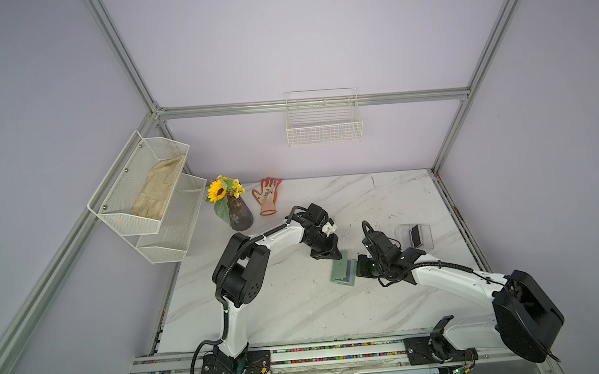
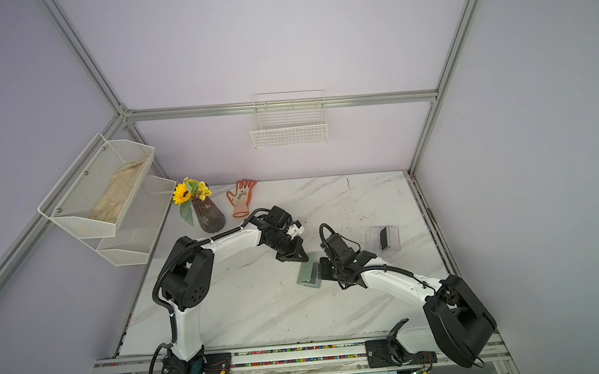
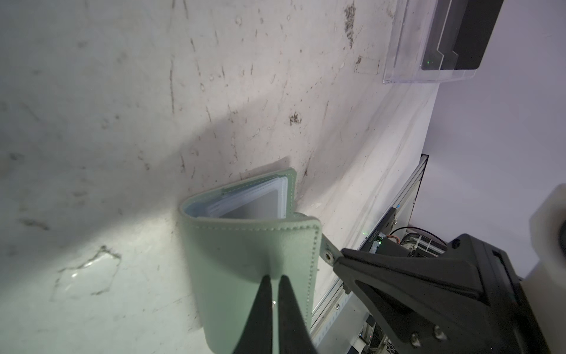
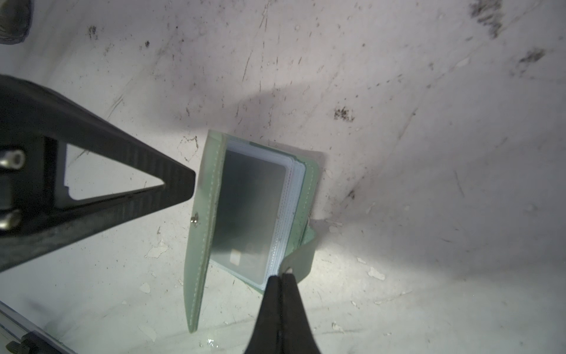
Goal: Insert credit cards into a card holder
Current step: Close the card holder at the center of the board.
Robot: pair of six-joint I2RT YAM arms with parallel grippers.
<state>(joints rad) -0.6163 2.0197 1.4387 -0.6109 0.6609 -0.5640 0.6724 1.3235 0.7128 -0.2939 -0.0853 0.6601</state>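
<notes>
card holder (image 1: 343,271): sage-green, half open, front cover raised | credit cards (image 1: 415,235): dark stack, upright, well apart

In both top views the card holder (image 1: 340,271) (image 2: 305,273) is too small to show what its sleeves carry, and the right gripper (image 1: 358,264) overlaps the side facing it. Beyond the card holder, the credit cards (image 1: 416,235) in the clear box (image 1: 402,234) read as one dark block; their number and print cannot be told. In the left wrist view the clear box (image 3: 404,39) and credit cards (image 3: 474,36) are cut by the frame edge. There the left gripper (image 3: 275,278) hides the card holder's near corner, and whether it pinches the cover or only presses it is unclear. In the right wrist view the strap (image 4: 301,254) ends between the tips of the right gripper (image 4: 280,275), and the front sleeve (image 4: 251,208) shows only clouded grey.
</notes>
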